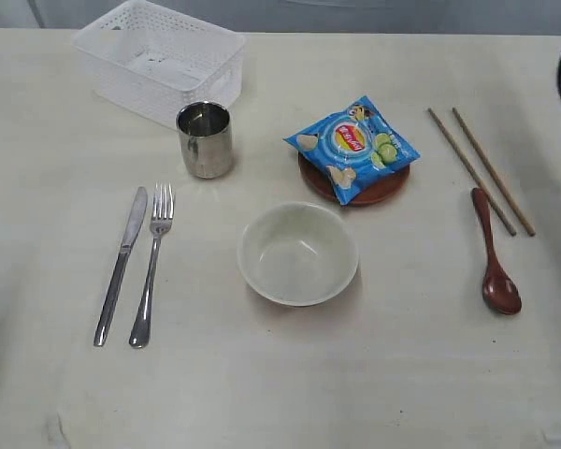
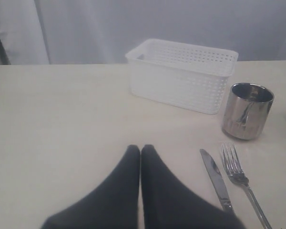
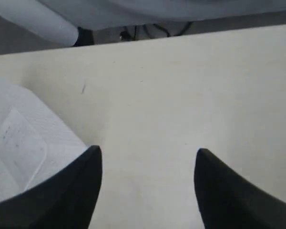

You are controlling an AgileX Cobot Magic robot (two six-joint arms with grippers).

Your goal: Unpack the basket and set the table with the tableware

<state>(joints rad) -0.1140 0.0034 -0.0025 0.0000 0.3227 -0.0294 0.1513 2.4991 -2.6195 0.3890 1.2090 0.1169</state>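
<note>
Knife [image 1: 122,267] and fork [image 1: 151,271] lie side by side on the table [image 1: 56,393] in my exterior view. Their long axes are parallel, with blade tip and tines aimed at the cup [image 1: 205,140] and, past it, the basket [image 1: 136,92]. The bowl [image 1: 297,254] sits mid-table, mouth up; beyond it the plate [image 1: 388,191] carries a crisp bag [image 1: 352,148]. On the bowl's other flank the chopsticks [image 1: 472,172] run as a pair on a slight slant. The spoon [image 1: 501,290] lies just beside them, its scoop at the end away from the basket. I read this as a place setting, with the eating tools split either side of the dishes. The basket looks emptied. Neither pincer shows clearly here.

From the left wrist, the left pincer [image 2: 140,149] has its fingers pressed together on nothing, over bare table. I judge it is empty because nothing is between its fingers. The knife and fork lie just off to one side of it, handles nearest, tips pointing away. The cup stands farther ahead on that side, the basket farther yet.

From the right wrist, the right pincer [image 3: 148,153] stands wide apart, holding nothing, with bare table between its fingers. A white textured surface [image 3: 24,143] lies beside one finger; I cannot tell what it is.
</note>
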